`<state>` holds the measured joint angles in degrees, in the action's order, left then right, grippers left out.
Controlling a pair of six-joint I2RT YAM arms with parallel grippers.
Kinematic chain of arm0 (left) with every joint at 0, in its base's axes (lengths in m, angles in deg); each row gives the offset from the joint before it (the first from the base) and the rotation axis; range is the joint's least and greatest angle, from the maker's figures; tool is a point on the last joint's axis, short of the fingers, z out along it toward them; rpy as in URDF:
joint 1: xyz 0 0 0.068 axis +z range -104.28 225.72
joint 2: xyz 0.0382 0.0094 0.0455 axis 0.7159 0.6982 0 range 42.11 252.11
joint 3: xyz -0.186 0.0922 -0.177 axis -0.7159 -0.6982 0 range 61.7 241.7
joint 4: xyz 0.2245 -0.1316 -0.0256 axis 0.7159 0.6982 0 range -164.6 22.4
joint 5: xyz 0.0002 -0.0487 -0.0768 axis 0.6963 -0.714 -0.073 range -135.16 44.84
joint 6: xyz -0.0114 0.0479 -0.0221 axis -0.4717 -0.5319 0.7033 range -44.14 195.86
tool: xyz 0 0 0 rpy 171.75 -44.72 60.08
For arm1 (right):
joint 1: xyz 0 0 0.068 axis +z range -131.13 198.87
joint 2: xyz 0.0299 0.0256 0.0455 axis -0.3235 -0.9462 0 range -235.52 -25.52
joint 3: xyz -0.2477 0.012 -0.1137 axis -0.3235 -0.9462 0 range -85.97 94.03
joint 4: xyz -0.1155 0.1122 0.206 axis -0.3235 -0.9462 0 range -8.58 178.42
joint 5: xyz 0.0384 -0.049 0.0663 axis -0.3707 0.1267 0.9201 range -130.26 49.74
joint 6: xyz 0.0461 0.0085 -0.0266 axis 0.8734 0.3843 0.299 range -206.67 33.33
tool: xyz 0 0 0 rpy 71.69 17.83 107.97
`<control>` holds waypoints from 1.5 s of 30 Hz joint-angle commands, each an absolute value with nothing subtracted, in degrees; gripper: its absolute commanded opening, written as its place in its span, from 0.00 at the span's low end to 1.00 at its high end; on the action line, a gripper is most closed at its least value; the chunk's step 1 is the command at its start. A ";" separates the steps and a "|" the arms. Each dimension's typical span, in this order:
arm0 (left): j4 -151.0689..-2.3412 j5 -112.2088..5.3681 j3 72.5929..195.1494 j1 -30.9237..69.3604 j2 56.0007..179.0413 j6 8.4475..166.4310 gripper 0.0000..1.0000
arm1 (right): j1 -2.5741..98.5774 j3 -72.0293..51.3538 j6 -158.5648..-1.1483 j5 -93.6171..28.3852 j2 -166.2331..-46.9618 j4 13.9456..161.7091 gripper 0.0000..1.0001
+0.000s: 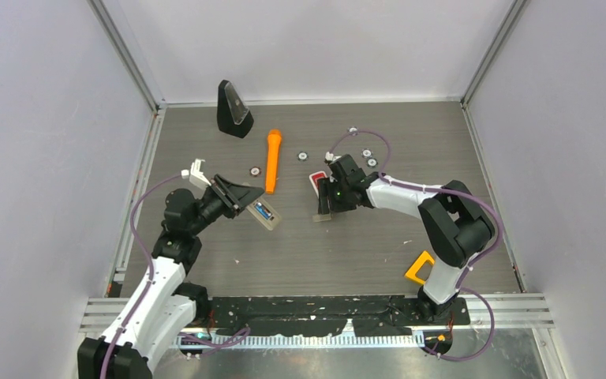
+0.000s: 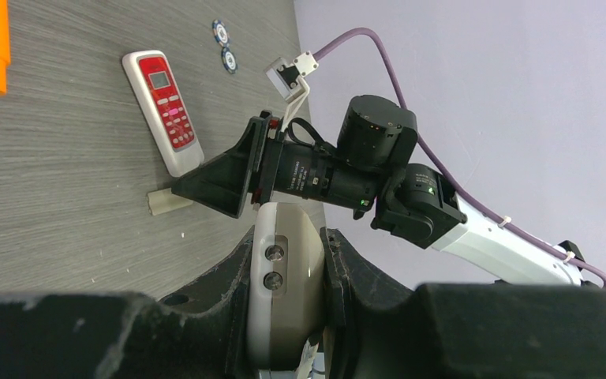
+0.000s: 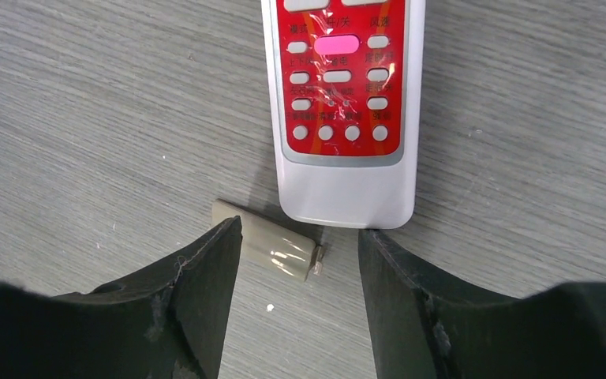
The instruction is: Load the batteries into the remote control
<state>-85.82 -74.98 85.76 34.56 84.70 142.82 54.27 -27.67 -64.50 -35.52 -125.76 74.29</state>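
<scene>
1. The left gripper was clamped on a grey remote, one finger against each side.
2. A blue battery sat in that remote's open back.
3. The right gripper had its jaws apart and held nothing, above a small beige cover lying on the table.
4. The cover lay just beside the bottom end of a red remote.

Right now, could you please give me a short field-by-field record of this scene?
left end effector: shut on pale grey remote control
blue battery: showing in that remote's open back
right end effector: open, over small beige plastic cover
red-and-white remote control: face up, just beyond the cover
orange plastic cylinder: lying farther back
</scene>
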 commanded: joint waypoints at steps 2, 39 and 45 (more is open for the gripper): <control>-91.03 -76.36 85.89 35.02 85.44 142.50 0.00 | 54.20 -26.13 -64.04 -36.06 -126.08 77.06 0.59; -86.83 -76.98 85.53 38.32 84.47 140.83 0.00 | 56.88 -26.49 -88.63 -27.92 -118.62 66.80 0.74; -86.62 -77.56 85.24 39.25 84.55 141.25 0.00 | 59.35 -20.98 -93.89 -31.78 -124.48 62.21 0.68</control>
<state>-85.96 -76.12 84.38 38.60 85.23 141.75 57.59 -25.44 -86.53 -29.56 -121.52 65.55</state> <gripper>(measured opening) 0.291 0.693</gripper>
